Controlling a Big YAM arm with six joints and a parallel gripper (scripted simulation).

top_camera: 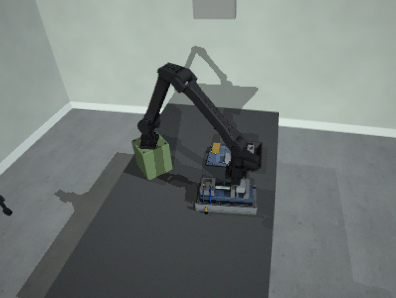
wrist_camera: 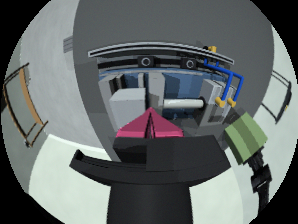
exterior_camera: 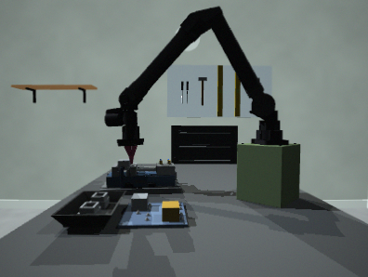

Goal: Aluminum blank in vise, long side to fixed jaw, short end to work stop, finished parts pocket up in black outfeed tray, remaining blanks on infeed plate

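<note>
My gripper point(exterior_camera: 132, 157) is shut and empty, its red fingertips pointing down just above the vise point(exterior_camera: 141, 176) near the fixed-jaw end. In the wrist view the shut fingers hang over the vise opening, where a gray block point(wrist_camera: 128, 106) sits to the left and the blue hoses point(wrist_camera: 229, 84) to the right. I cannot tell whether that block is a blank or the jaw. The black outfeed tray point(exterior_camera: 87, 212) holds two pocketed finished parts point(exterior_camera: 98, 198). The infeed plate point(exterior_camera: 153, 215) carries a gray blank point(exterior_camera: 139, 201) and a yellow brass blank point(exterior_camera: 170, 210).
The arm's green pedestal point(exterior_camera: 268, 173) stands right of the vise. A dark drawer cabinet point(exterior_camera: 204, 144) and a tool board are at the back wall. In the top view the vise point(top_camera: 227, 196) sits in front of the infeed plate point(top_camera: 218, 157).
</note>
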